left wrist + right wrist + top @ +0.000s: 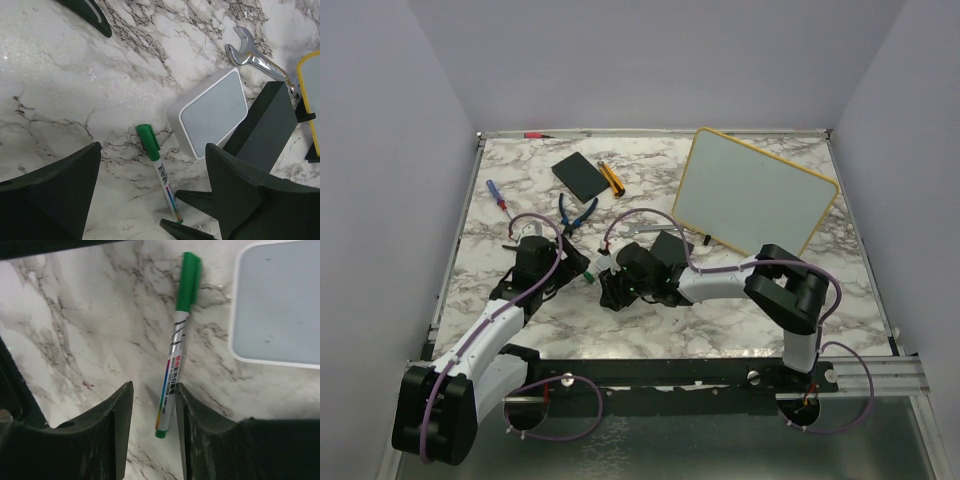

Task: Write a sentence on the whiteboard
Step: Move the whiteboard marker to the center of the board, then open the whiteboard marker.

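Note:
The whiteboard (755, 190), yellow-rimmed, lies at the back right; its rim (311, 95) shows at the edge of the left wrist view. The sentence is not in view; the board's face looks blank. A green-capped marker (175, 355) lies flat on the marble. My right gripper (154, 390) stands open around its tail end, with the barrel resting against one finger (200, 430) and a gap to the other. My left gripper (152, 150) hangs wide open above the marker (159, 170), with nothing in it. Both grippers meet mid-table (592, 272).
A pale rounded pad (212, 112) lies just beyond the marker, with a black slab (267, 125) and a wrench (255, 60) past it. Further back are another black slab (580, 175), an orange tool (611, 177), blue pliers (575, 212) and a screwdriver (496, 194).

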{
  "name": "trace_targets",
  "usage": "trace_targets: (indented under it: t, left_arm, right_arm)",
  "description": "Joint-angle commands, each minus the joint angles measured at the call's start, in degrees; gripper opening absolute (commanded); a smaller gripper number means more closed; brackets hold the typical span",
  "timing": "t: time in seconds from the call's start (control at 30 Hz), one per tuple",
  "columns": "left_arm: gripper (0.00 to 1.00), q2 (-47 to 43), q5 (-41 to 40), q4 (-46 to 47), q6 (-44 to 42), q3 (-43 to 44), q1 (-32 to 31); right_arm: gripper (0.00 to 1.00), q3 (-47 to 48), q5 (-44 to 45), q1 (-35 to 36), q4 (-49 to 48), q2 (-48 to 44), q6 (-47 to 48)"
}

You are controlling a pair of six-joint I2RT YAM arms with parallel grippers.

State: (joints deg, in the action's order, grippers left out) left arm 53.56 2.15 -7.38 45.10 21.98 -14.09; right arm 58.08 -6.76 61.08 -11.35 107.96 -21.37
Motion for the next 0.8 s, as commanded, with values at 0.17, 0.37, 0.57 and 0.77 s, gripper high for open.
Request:
trace_targets:
  t: [0.17, 0.37, 0.57, 0.77]
  left_arm:
    - [0.75, 1.8, 2.5, -0.1, 0.2, -1.0, -2.3]
    - [0.61, 2.5, -0.4, -2.8, -1.1, -0.1, -5.5]
    - [0.51, 6.5, -4.5, -5.8, -3.0, 1.9, -9.6]
    - [0.5, 8.6, -6.3, -7.4, -1.6, 2.5, -14.3]
  right_arm:
    - [0.43, 0.1, -3.1, 2.7, -5.3, -0.3, -1.2]
    - [0.43, -6.6, 12.1, 2.7, -5.2, -10.7, -3.7]
    - [0.45, -13.3, 23.5, 2.6, -4.1, -21.9, -4.0]
    - [0.53, -17.2, 34.0, 2.6, -2.6, -29.0, -1.9]
